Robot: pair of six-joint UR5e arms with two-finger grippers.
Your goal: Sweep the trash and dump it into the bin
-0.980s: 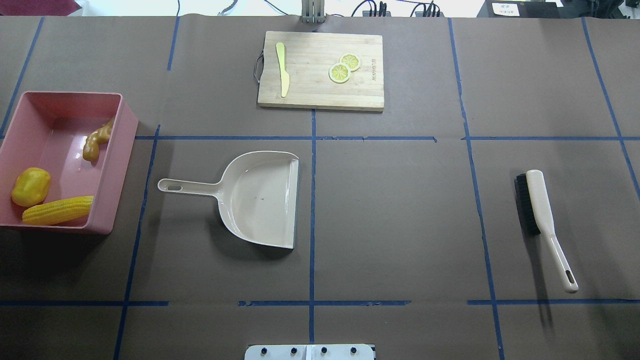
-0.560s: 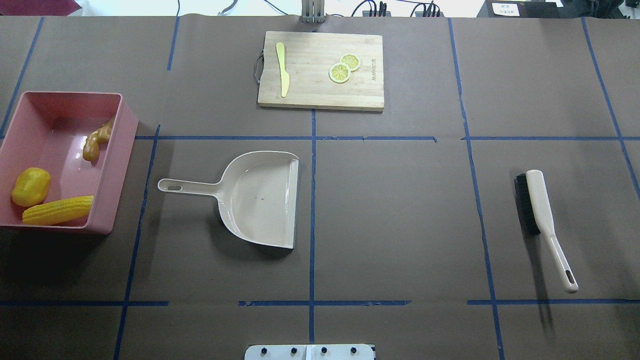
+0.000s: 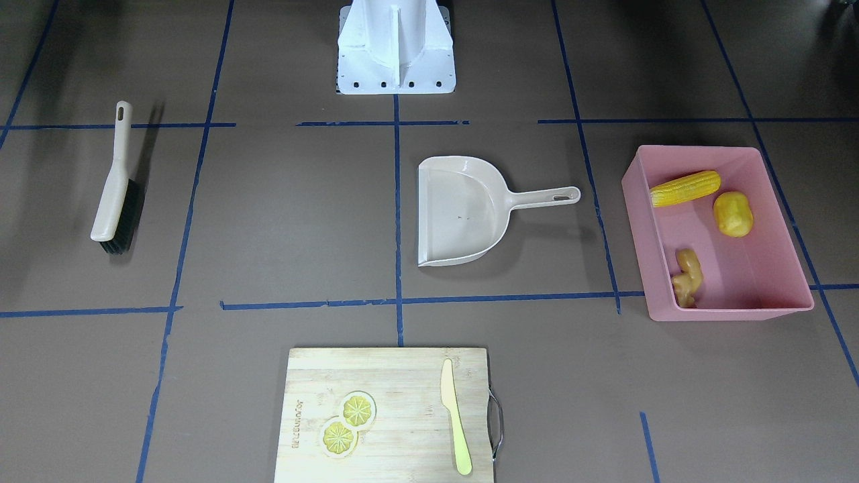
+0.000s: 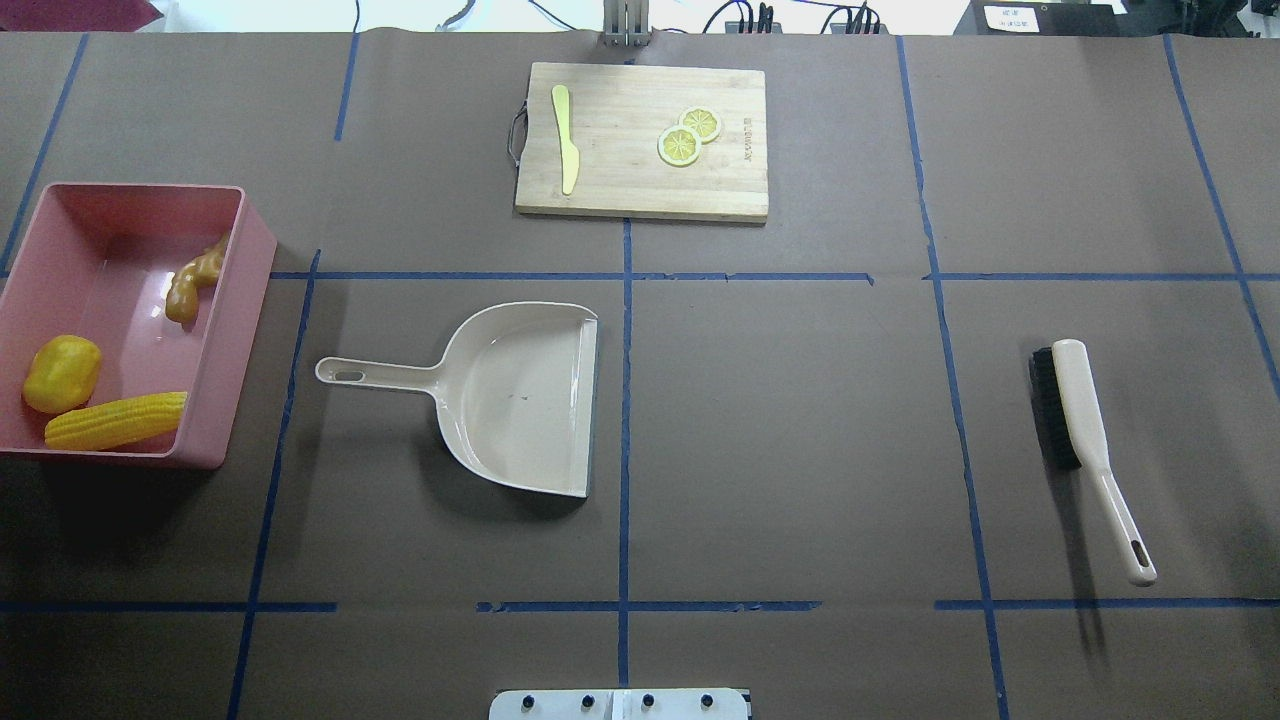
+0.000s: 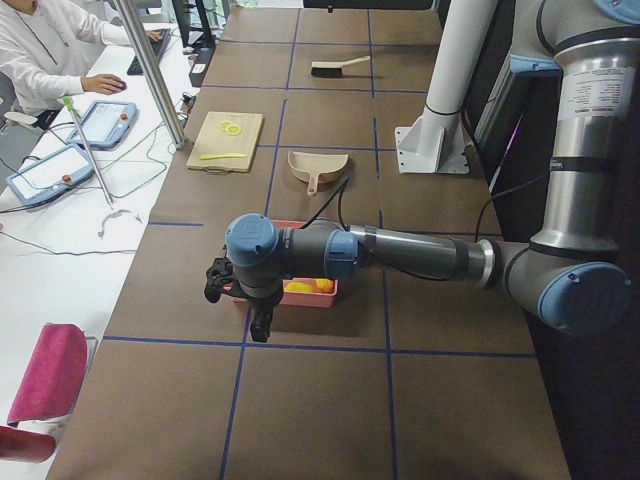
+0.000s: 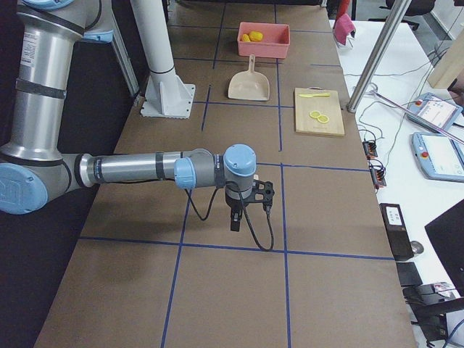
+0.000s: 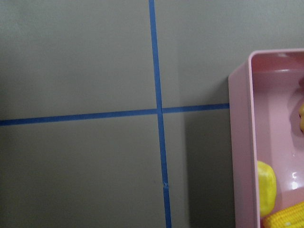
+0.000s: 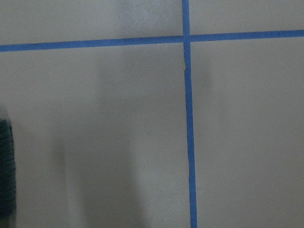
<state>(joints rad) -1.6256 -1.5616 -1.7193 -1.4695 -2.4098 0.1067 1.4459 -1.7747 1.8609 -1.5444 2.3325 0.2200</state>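
The pink bin (image 4: 248,325) stands at the table's left side and holds the corn cob (image 4: 115,420), the yellow potato-like lump (image 4: 62,373) and the ginger root (image 4: 190,285). The front view shows the same bin (image 3: 731,312) with the corn (image 3: 684,188), the lump (image 3: 732,213) and the ginger (image 3: 688,278) inside. My left gripper (image 5: 262,322) hangs just beyond the bin's outer end in the left side view; it is open. My right gripper (image 6: 235,220) hangs over bare table in the right side view; it is open.
An empty beige dustpan (image 4: 520,395) lies mid-table, handle toward the bin. A beige brush (image 4: 1085,430) with black bristles lies at the right. A wooden cutting board (image 4: 640,180) with lemon slices (image 4: 688,135) and a yellow-green knife (image 4: 566,140) sits at the far edge.
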